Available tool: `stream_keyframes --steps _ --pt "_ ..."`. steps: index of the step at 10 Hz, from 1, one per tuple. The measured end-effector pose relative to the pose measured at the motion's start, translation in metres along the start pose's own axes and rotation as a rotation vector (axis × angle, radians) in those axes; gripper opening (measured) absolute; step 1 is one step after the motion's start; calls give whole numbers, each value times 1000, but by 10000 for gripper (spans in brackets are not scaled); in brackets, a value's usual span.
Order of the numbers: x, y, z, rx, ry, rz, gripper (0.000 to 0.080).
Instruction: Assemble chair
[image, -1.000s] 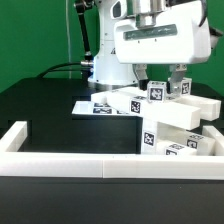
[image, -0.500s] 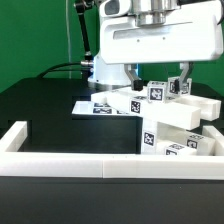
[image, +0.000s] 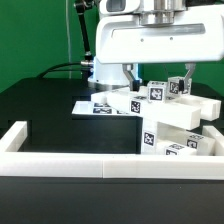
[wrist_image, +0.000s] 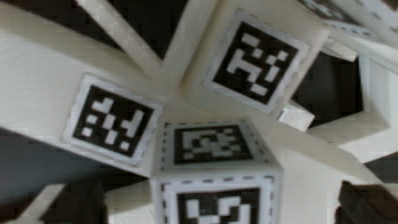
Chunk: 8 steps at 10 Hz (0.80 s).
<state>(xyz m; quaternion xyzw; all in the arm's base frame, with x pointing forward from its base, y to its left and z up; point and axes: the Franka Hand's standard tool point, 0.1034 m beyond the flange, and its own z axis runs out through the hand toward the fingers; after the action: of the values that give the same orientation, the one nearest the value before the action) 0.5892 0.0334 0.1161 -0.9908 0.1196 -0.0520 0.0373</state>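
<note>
Chair (image: 170, 125) parts sit stacked in a chunky white cluster on the black tabletop (image: 50, 105), toward the exterior view's right, just behind the white rail (image: 70, 166) that runs across the front. Directly above the cluster hangs the gripper (image: 161, 79), its jaws spread wide with nothing gripped between them; the two dark fingers (image: 133, 77) stand either side of the upright tagged block (image: 157, 92) at the top of the stack, apart from it. In the wrist view the chair's white bars (wrist_image: 178, 45) fill the picture, crossing at angles and carrying black-and-white square tags (wrist_image: 262, 58), with dark gaps between them; the fingertips themselves cannot be made out there. Below the top block a long bar (image: 185, 113) juts toward the exterior view's right, and lower slabs with more tags rest against the rail. Just beside the stack, toward the exterior view's left, the flat marker board (image: 95, 104) lies on the tabletop. Behind it rises the arm's white base (image: 105, 68), with black cables (image: 60, 70) trailing off to the left before a green backdrop (image: 35, 40).
</note>
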Motion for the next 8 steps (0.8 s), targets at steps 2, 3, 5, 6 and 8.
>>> stream_keyframes --steps 2,3,5,6,8 --pt "0 0 0 0 0 15 535" --pt "0 0 0 0 0 15 385" --pt "0 0 0 0 0 41 285" --pt "0 1 0 0 0 41 285" --pt "1 2 0 12 2 227 285"
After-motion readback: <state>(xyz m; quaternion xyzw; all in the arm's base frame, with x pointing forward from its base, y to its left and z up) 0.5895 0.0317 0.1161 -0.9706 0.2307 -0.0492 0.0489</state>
